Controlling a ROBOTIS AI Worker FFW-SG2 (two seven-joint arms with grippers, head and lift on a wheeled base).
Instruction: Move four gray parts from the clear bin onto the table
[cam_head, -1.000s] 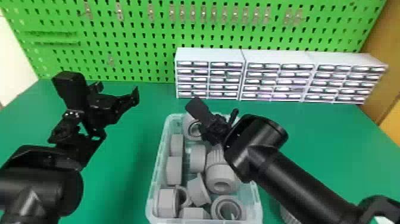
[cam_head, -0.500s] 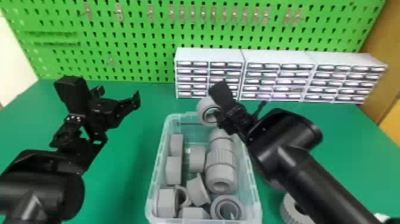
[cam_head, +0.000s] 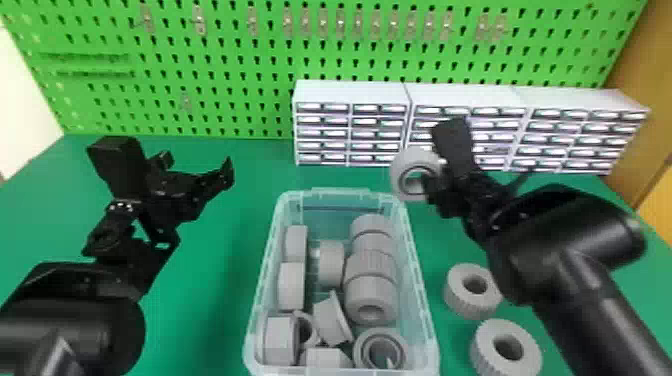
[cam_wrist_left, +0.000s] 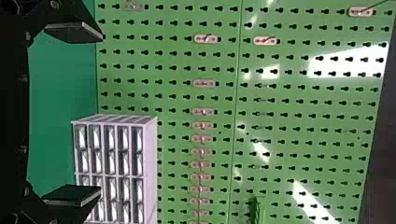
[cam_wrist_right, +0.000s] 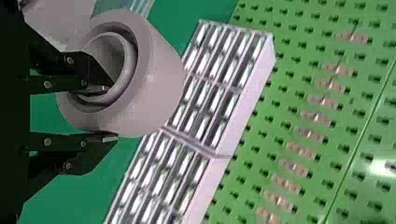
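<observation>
1. Gray part (cam_head: 400, 175) was clamped in the right gripper (cam_head: 433, 186), one finger (cam_wrist_right: 72, 84) inside the bore, the other against the outer wall.
2. Held part was raised above the table (cam_head: 200, 305), near the far right corner of the bin (cam_head: 325, 193).
3. Left gripper (cam_head: 197, 166) was left of the bin, fingers spread.
4. Two loose parts (cam_head: 457, 302) rested right of the bin; remaining parts (cam_head: 331, 262) lay inside.

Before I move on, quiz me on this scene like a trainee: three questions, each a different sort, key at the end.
1. True or false: one finger of the right end effector sits inside the ring of the gray part it holds.
2. Loose parts lie on the table at which side of the clear bin? (a) left (b) right
3. Fill in: the left end effector is ____.

Key: 1 true; 2 b; 3 open
</observation>
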